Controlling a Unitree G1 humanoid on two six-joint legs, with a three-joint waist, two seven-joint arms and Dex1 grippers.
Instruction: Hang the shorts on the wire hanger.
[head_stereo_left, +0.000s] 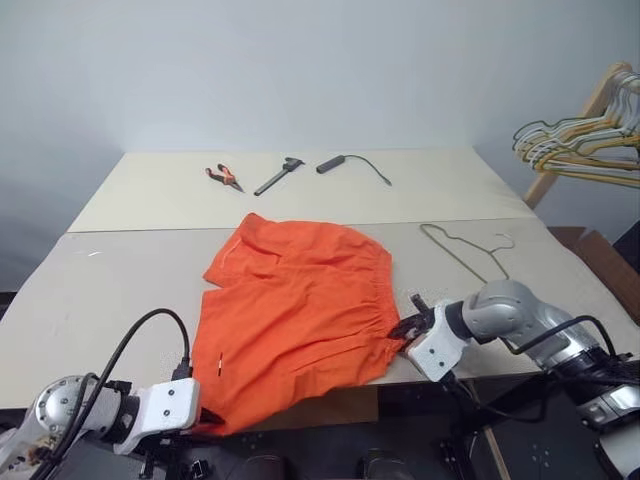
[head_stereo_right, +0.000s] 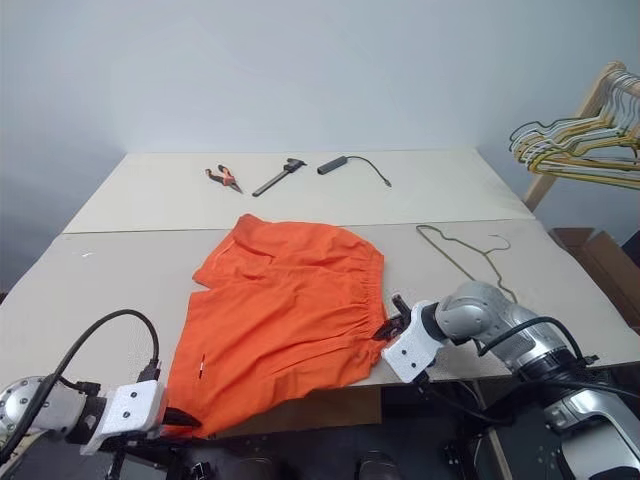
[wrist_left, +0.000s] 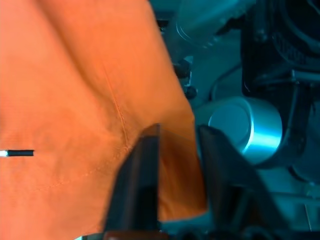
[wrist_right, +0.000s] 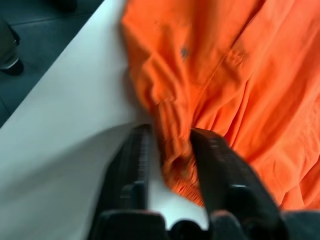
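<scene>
Here we see the shorts (head_stereo_left: 295, 310) spread flat on the near table (head_stereo_left: 90, 290), their near edge drooping over the table's front rim, while the wire hanger (head_stereo_left: 468, 250) lies just to their right, apart from the cloth. Our left gripper (wrist_left: 175, 165) sits at the near left corner of the shorts with its fingers parted and orange fabric between them, and our right gripper (wrist_right: 170, 160) stands likewise parted astride the gathered waistband at the near right corner.
</scene>
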